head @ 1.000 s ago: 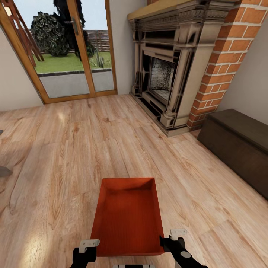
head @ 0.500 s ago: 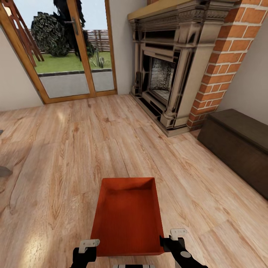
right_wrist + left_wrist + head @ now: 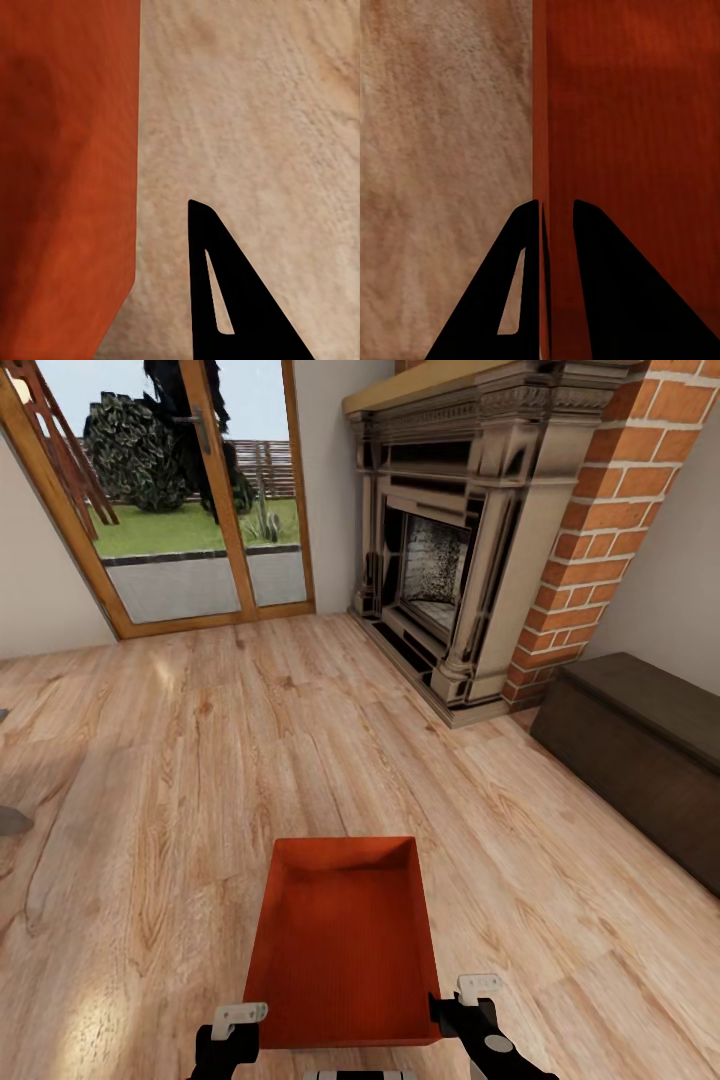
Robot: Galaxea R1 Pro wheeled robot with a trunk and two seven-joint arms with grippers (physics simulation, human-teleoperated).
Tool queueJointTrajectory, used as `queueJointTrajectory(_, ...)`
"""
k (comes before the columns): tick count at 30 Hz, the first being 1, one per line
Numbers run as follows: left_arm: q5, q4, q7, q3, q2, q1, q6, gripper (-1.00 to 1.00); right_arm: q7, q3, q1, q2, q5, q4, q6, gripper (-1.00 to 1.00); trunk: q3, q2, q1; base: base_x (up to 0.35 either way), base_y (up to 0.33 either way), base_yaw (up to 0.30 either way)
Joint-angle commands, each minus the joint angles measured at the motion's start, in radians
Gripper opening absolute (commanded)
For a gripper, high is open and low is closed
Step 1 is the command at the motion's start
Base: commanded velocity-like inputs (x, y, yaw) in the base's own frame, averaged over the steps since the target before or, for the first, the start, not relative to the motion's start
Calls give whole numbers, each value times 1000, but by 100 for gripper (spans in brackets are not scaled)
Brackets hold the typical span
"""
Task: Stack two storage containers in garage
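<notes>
The left end effector (image 3: 547, 225) straddled the left wall of the orange-red storage container (image 3: 345, 950): in its wrist view one dark finger sat outside the thin wall and the other inside, with the wall between them but a clear gap to the inside finger. The right end effector (image 3: 470, 1010) stood at the container's near right corner. Its wrist view showed a single dark finger (image 3: 221, 300) over bare wood, apart from the container's outer wall, so whether it was gripping the rim or merely beside it could not be told.

The container lay just ahead of the robot, low in the head view, open side up, its ribbed bottom showing and nothing inside. Under and around it ran the light wood-plank floor (image 3: 200, 760) of the living room. Beyond stood the fireplace (image 3: 450, 550) with its red-brick column, a dark low cabinet (image 3: 640, 750) to the right, and glazed wooden doors (image 3: 190, 500) opening on a garden.

Nothing had changed across the last second: the head view, the container and both arms matched the earlier pictures exactly. That suggested a pause with the left fingers still apart, before lifting or driving off; the carry to the garage had not begun, and only one container was in sight.
</notes>
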Motion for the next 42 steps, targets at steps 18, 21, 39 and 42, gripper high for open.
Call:
queueJointTrajectory(18, 2, -3, 7, 17, -1, -1, 0, -100, -10, -8, 0, -14, -1, 3, -3, -100, -1, 0, 0, 0, 0, 0)
queueJointTrajectory(21, 2, -4, 7, 17, -1, -1, 0, -100, -9, -8, 0, -14, -1, 2, -4, -100, -1, 0, 0, 0, 0, 0)
queueJointTrajectory(39, 2, -5, 7, 17, -1, -1, -3, -100, -9, -8, 0, -14, -1, 2, -4, -100, -1, 0, 0, 0, 0, 0)
queueJointTrajectory(42, 2, -5, 7, 17, -1, -1, -3, -100, -9, -8, 0, -14, -1, 2, -4, -100, -1, 0, 0, 0, 0, 0)
